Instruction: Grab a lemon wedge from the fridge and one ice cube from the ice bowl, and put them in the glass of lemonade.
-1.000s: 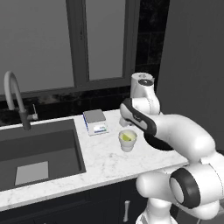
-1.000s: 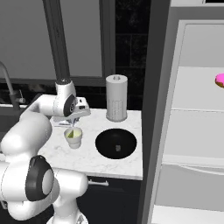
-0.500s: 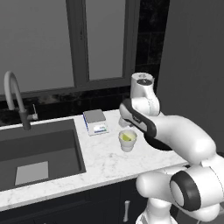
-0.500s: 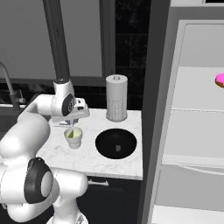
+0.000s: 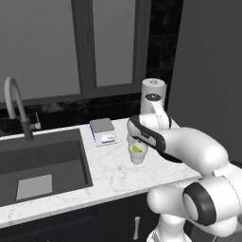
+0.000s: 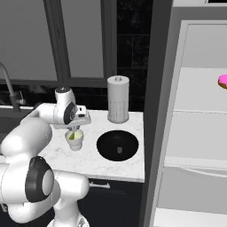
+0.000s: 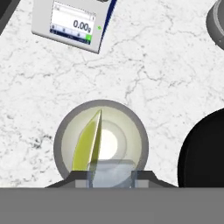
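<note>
A: Which step is this?

B: The last drop, I judge. In the hand view the cup [image 7: 101, 139] sits at lower centre, and the wedge [image 7: 87, 142] already lies inside it, leaning against the left wall. Between the gripper's [image 7: 110, 173] tips at the bottom edge there is a pale, translucent block, which I take to be the ice cube [image 7: 110, 169].

A: So the gripper holds it?

B: It looks so: the jaws stand narrow, closed on the cube from both sides, right above the cup's mouth.

A: Where is all this in the base views?

B: In the right base view the gripper [image 6: 75, 128] hangs just over the cup [image 6: 74, 140], left of centre on the counter [image 6: 99, 162]. The bowl [image 6: 117, 145] lies just beside the cup, toward the middle of the frame; a small pale speck shows in it, too small to name. The fridge [image 6: 195, 115] fills the right side, door open, well apart from the cup. In the left base view the cup [image 5: 137, 152] is at centre, partly behind the arm.

A: What does the next move call for?

B: Opening the jaws so the cube falls into the lemonade. The cube seems centred near the cup's lower rim in the hand view, so a slight shift toward the middle may be safer. Then lift straight up.
</note>
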Controlling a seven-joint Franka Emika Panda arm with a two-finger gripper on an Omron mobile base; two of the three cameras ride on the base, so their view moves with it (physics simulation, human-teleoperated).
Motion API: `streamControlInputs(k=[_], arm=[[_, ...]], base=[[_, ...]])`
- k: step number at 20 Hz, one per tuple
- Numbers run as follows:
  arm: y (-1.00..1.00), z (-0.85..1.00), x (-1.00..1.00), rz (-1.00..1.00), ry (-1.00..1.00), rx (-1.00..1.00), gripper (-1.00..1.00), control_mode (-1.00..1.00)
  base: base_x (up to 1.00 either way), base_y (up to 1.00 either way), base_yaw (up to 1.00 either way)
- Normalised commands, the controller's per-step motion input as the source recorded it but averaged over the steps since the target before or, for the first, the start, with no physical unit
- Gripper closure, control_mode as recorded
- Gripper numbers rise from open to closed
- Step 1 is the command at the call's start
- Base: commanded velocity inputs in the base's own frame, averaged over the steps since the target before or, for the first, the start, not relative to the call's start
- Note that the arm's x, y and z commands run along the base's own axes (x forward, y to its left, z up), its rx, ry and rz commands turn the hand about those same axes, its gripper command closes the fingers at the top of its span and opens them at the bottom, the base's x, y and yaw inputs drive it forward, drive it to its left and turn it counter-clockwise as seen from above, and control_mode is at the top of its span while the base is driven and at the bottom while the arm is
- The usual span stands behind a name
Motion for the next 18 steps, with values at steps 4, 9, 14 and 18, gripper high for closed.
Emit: streamControlInputs(k=[4,9,14,18], arm=[[0.05,0.00,0.14,0.00,0.00,-0.02,1.00,-1.00],[-0.13,-0.08,0.02,0.00,0.00,0.00,1.00,-1.00],[-0.10,-0.06,0.00,0.00,0.00,0.00,1.00,-1.00],[0.04,0.00,0.06,0.00,0.00,0.00,1.00,-1.00]], base=[[0.00,0.00,0.00],[0.00,0.00,0.00],[0.00,0.00,0.00],[0.00,0.00,0.00]])
